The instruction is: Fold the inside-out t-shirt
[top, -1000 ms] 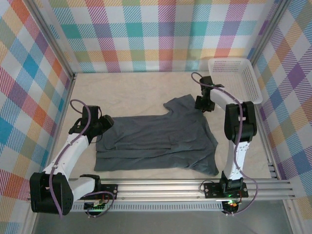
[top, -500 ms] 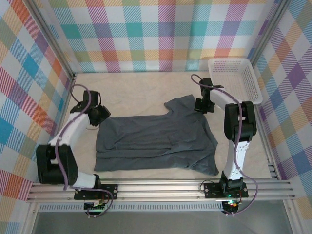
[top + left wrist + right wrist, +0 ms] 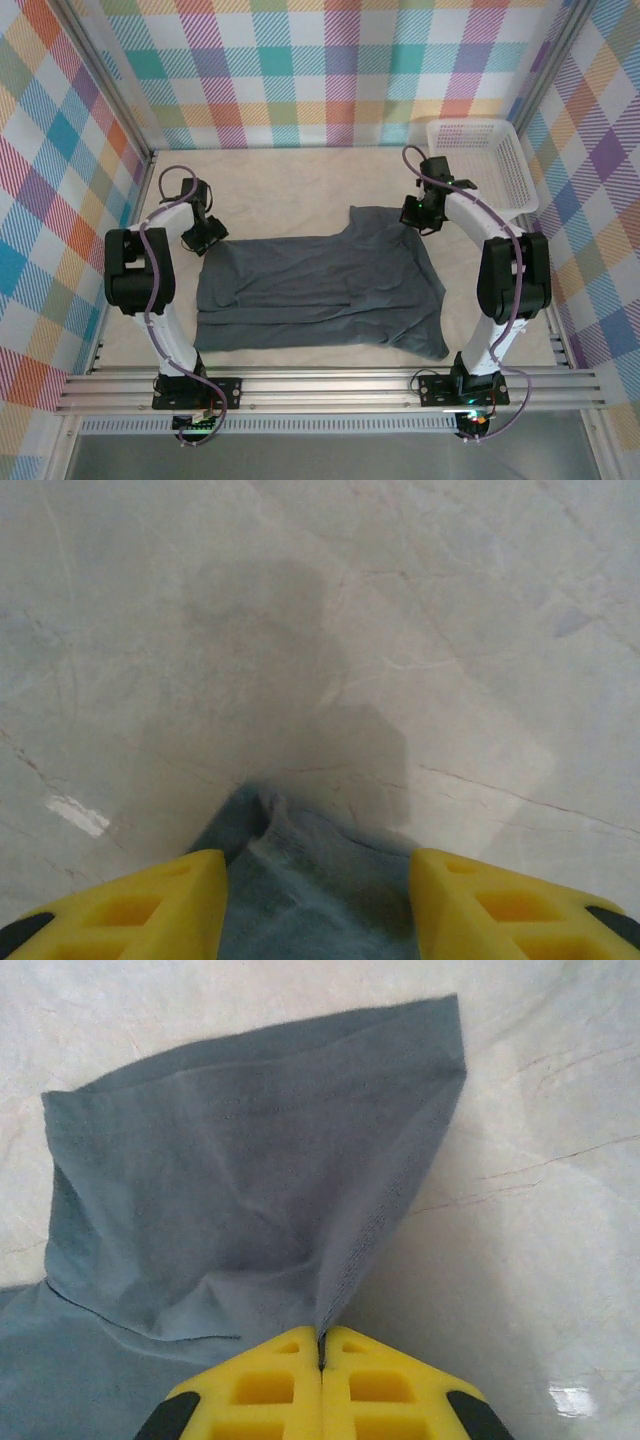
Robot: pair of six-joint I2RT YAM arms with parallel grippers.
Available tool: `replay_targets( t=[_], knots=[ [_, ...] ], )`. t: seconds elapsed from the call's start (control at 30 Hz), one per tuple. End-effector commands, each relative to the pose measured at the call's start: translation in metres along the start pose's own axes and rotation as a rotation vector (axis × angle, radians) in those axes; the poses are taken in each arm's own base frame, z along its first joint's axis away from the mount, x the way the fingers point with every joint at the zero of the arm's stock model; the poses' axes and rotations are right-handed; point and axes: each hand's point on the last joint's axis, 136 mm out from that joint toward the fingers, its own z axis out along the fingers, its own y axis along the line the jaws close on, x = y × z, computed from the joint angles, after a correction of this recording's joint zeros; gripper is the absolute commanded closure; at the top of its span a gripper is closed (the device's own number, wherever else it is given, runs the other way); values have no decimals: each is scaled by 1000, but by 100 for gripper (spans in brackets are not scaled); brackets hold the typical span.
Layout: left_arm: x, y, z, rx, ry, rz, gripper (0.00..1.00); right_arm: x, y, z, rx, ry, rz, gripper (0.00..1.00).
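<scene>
The t-shirt [image 3: 320,290] lies spread across the middle of the table [image 3: 280,190] in the overhead view. Its body is flat with a few creases, and one sleeve [image 3: 250,1180] reaches toward the upper right.

The right gripper [image 3: 322,1355] is clamped tight on the cloth edge at the base of that sleeve. In its wrist view, at the bottom centre, the yellow fingers meet with the fabric edge pinched between them and the sleeve fans away above. Overhead, this gripper [image 3: 415,213] sits at the shirt's upper right corner.

The left gripper [image 3: 320,910] has its jaws apart at the bottom of its wrist view. A corner of the cloth pokes up between them, not yet pinched. Overhead, it [image 3: 207,236] is at the shirt's upper left corner.

The step looks like securing both far corners before a fold. Next, the left jaws likely need to close on that corner, then both arms lift together. The white basket [image 3: 468,123] stands well apart at the upper right.
</scene>
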Motion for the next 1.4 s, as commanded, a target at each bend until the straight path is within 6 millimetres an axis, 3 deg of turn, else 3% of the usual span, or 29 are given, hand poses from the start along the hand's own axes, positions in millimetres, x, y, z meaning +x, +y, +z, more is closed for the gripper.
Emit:
replay_targets(
  t=[0.0,0.17,0.43,0.57,0.67,0.87,1.0,1.13,1.23,1.37],
  knots=[
    [-18,6,3,1,-22,-15,49,2,7,2,-41,17,14,100],
    [-20,15,18,-19,-1,-47,56,0,9,1,-42,16,13,100],
    [-31,6,16,32,-3,-51,100,0,11,3,-53,26,28,100],
    [-42,22,-7,2,-57,-74,100,-10,-5,-9,0,-18,43,100],
    [-50,23,-22,19,-78,-52,100,-16,-11,-13,-17,-29,63,100],
    [-46,22,-21,20,-50,-33,100,-12,-10,1,-31,19,62,100],
    [-47,19,-31,40,-57,-30,100,-22,-4,-17,-49,-21,50,100],
    [-48,30,-55,10,-94,-58,100,-31,-7,-41,-61,-78,73,100],
    [-36,40,-72,12,-105,-78,100,-21,-8,-46,-111,-68,112,100],
    [-8,59,-76,-3,-96,-123,100,12,-19,-36,-104,-15,152,100]
  ],
)
